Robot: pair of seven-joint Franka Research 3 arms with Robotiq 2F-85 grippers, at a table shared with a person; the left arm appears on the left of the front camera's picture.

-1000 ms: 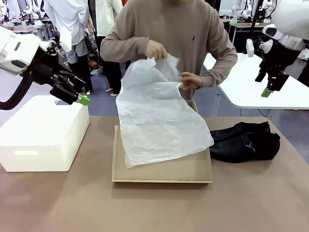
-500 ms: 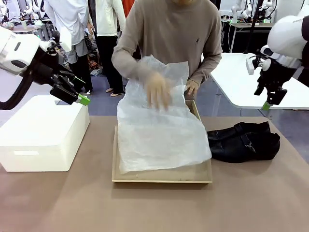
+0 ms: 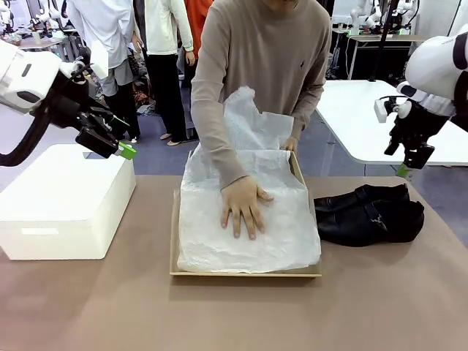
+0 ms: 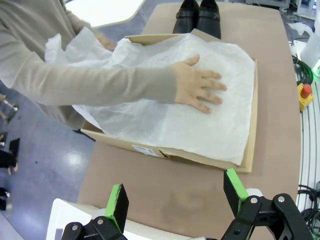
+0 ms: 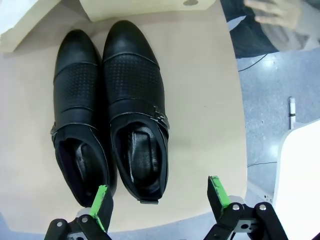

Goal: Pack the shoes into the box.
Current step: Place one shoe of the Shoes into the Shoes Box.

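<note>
1. Left gripper (image 3: 117,136) hangs at 10 o'clock in your front view, above the far right corner of the white box (image 3: 66,205). Its jaws stand wide apart, gripping nothing and touching nothing.
2. From your left wrist camera, the green pads (image 4: 117,199) spread across the bottom edge, with the brown table (image 4: 165,175) between them and the cardboard box (image 4: 250,145) beyond at 12 o'clock.
3. Right gripper (image 3: 411,156) hovers in the air at 2 o'clock in the front view. Its jaws are likewise fully apart and empty, well above the shoes (image 3: 369,213).
4. Your right wrist camera looks straight down on the pair (image 5: 110,110), lying side by side and touching, toes pointing to 12 o'clock. The gripper's own fingers rise at 6 o'clock, clear of the leather.
5. At the table's centre, the cardboard box lies open and lined with white tissue paper (image 3: 278,238), which drapes over its rim.
6. A person at the far side presses one flat hand (image 3: 243,207) on the tissue inside the box. The other hand (image 3: 292,143) holds the sheet at the box's far edge, at 1 o'clock.
7. Both shoes sit on the table just beside the box, at its 3 o'clock, not yet packed.
</note>
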